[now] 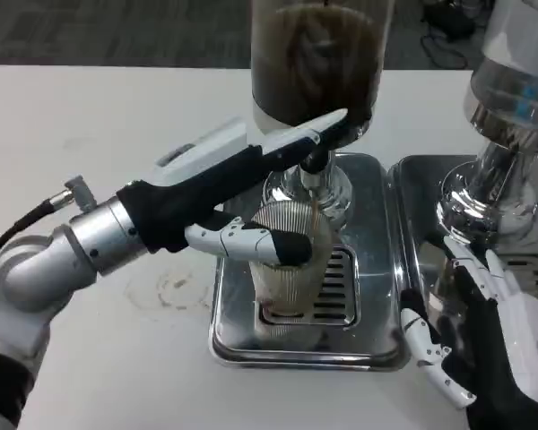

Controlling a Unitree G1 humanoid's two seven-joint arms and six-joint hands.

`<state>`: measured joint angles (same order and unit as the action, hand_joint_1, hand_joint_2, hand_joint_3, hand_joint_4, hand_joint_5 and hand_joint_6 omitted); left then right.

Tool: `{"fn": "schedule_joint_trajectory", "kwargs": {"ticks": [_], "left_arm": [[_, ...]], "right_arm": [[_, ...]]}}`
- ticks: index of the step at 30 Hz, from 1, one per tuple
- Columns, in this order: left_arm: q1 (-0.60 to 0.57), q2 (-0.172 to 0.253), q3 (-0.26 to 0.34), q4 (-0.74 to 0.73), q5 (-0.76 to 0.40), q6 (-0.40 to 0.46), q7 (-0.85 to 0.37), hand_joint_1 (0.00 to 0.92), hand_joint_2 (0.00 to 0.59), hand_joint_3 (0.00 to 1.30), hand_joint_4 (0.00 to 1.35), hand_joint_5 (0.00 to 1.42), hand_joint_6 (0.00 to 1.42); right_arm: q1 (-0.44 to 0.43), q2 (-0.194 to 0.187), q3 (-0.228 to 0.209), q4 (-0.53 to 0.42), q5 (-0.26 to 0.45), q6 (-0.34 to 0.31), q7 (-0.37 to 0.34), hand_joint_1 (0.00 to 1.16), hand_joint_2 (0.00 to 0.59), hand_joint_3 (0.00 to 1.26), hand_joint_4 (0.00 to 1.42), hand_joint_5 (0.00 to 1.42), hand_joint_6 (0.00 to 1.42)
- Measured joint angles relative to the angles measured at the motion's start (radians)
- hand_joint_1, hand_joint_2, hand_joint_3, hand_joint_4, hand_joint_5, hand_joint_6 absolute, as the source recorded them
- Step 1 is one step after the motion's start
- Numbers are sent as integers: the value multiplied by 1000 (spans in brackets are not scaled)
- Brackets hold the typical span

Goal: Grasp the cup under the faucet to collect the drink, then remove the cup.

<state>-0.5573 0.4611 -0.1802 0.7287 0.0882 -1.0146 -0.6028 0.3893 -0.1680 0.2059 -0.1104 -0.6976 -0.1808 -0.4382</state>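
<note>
No writing or brand can be read on anything here. The left hand [251, 193] reaches in from the lower left on its silver forearm, stretched diagonally across the white table [90, 125] toward the machine. Its upper fingers lie straight and extended, their tips up against the tap [316, 166] of the tall dispenser with dark brown drink in its clear tank [314, 63]. A lower finger, white with a black tip, lies across the side of the clear ribbed plastic cup [285, 264], touching it; whether the hand truly grips the cup or only presses against it I cannot tell.

The cup stands upright on the slotted grate of the shiny square steel drip tray [233, 340], directly below the tap, toward the tray's centre. A thin brown stream runs from the tap down into it, and the cup holds pale brown liquid.

The right hand [471, 336] hovers low over the table's right front edge, beside the right rim of the tray, fingers spread apart and holding nothing. Just past it stands a second dispenser with a chrome base [484, 193] on its own steel tray [412, 193] at the table's right edge.
</note>
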Motion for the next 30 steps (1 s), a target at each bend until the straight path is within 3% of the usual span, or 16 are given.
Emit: {"fn": "schedule_joint_trajectory", "kwargs": {"ticks": [4,8,12,14,19,24,30], "left_arm": [[-1,4,-7,7,9,-11,21,0,39,39,0,41,75],[-3,9,-18,9,26,-21,39,0,39,39,0,40,75],[-6,13,-28,13,29,-25,47,0,43,35,0,39,75],[-6,15,-30,14,29,-25,49,0,44,36,0,39,74],[-6,18,-32,16,29,-25,50,0,45,38,0,39,74],[-6,24,-32,16,28,-25,52,0,45,38,0,39,74],[-6,32,-34,10,24,-24,53,0,44,38,0,41,74]], "right_arm": [[5,0,-1,-5,8,-5,0,248,415,125,123,37,17],[5,-1,-6,-2,55,-41,1,273,326,81,97,64,67],[-6,0,-34,60,234,-143,58,388,253,28,77,87,116],[-25,-4,-42,106,342,-207,124,419,243,19,58,79,112],[-71,-4,-44,174,457,-295,239,470,216,0,0,1,42],[-116,-6,-47,221,509,-326,325,556,197,0,0,0,0],[-165,-17,-46,241,510,-325,405,651,187,0,0,0,0]]}}
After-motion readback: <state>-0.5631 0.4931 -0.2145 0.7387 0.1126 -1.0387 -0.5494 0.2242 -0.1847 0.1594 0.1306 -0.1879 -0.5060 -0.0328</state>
